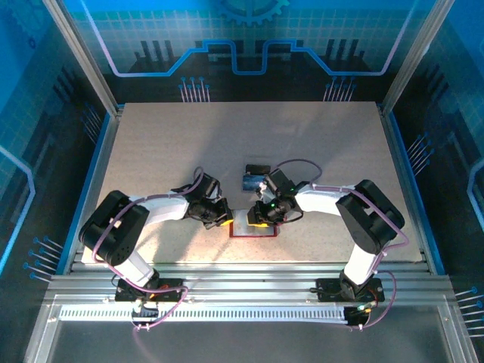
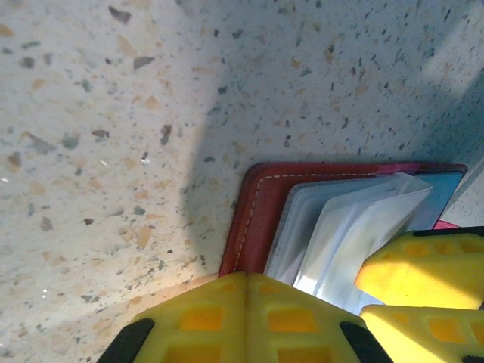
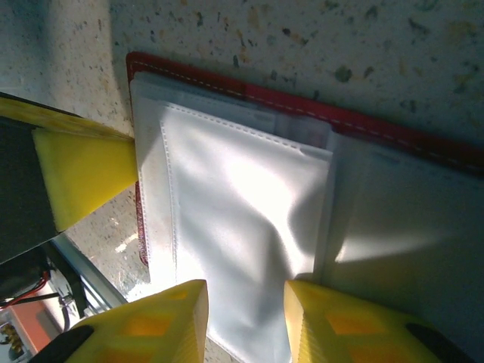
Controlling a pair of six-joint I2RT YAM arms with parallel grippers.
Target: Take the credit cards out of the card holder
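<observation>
The left pincer [image 2: 246, 299] is pressed together at the card holder [image 2: 253, 219] edge. The right pincer [image 3: 246, 310] stands apart astride a pocket leaf [image 3: 242, 212] (credit cards [image 1: 252, 180] lie behind on the tabletop [image 1: 174, 144]).

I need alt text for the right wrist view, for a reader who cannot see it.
An open dark red card holder with whitish pockets lies on a speckled table. The right gripper, its yellow fingers apart, hangs over one pocket; another yellow finger touches the holder's left edge.
</observation>
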